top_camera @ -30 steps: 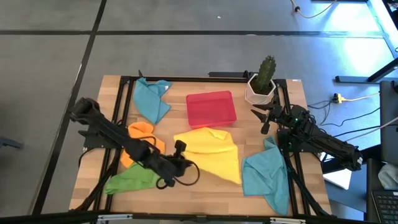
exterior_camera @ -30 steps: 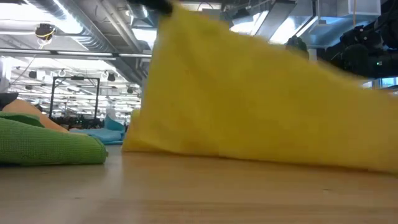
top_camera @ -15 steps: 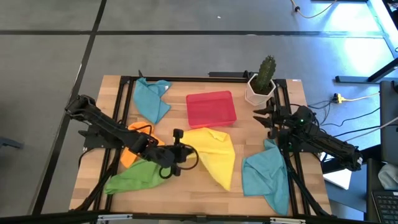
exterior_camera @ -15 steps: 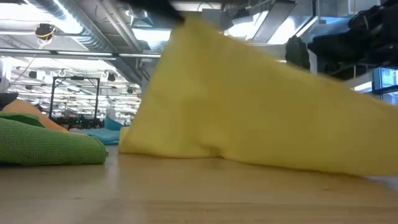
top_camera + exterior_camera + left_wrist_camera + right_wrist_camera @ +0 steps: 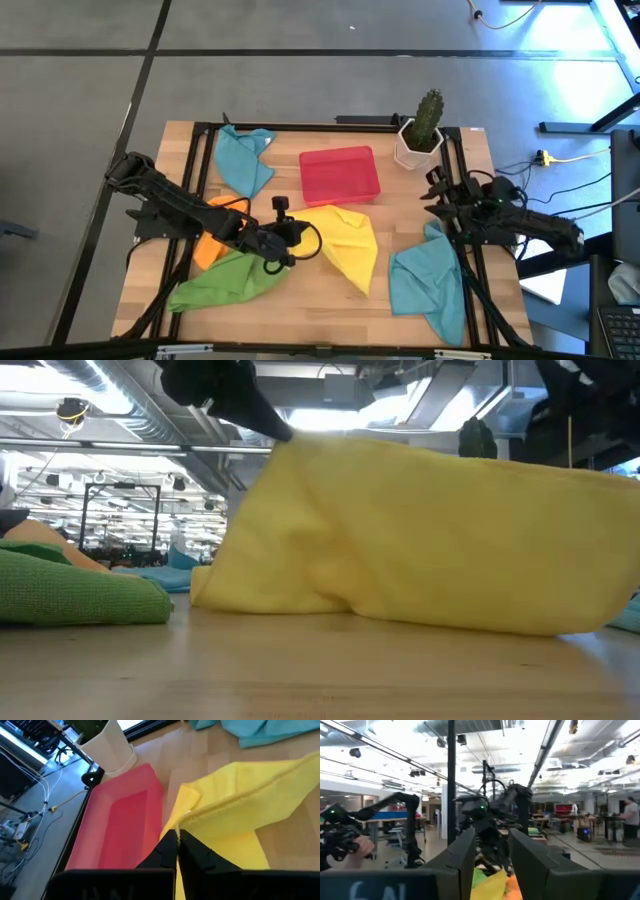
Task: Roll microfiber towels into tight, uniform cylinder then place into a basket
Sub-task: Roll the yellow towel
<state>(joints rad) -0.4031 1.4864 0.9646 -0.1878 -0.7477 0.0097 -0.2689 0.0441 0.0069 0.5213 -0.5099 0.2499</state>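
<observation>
In the middle of the table lies a yellow microfiber towel [image 5: 345, 245], partly lifted. My left gripper [image 5: 298, 240] is shut on its left end, next to the orange towel [image 5: 215, 238] and the green towel [image 5: 225, 285]. The red basket [image 5: 340, 175] stands just beyond the yellow towel and holds nothing. One teal towel [image 5: 245, 160] lies at the far left and another [image 5: 430, 282] at the near right. My right gripper [image 5: 490, 852] is raised at the right side near the cactus pot [image 5: 420, 140], open, with nothing between its fingers. My left gripper pinches the yellow towel between its two shut fingers [image 5: 167, 847] at the hemmed edge [image 5: 186, 816], near a corner. The fingers come slanting down from the table's left. That end is raised [image 5: 290, 445]. The cloth slopes away from it, and its lower part [image 5: 300, 600] rests on the table.
The white cactus pot stands at the far right corner. A black frame runs along the table's edges [image 5: 200, 180]. Bare wood shows along the near edge [image 5: 320, 315] and between the yellow towel and the right teal one.
My left gripper has moved toward the far edge and the basket, still shut on the yellow towel. The towel's near left part has been drawn up and over, so it covers a narrower patch. My right gripper has risen and tipped upward.
</observation>
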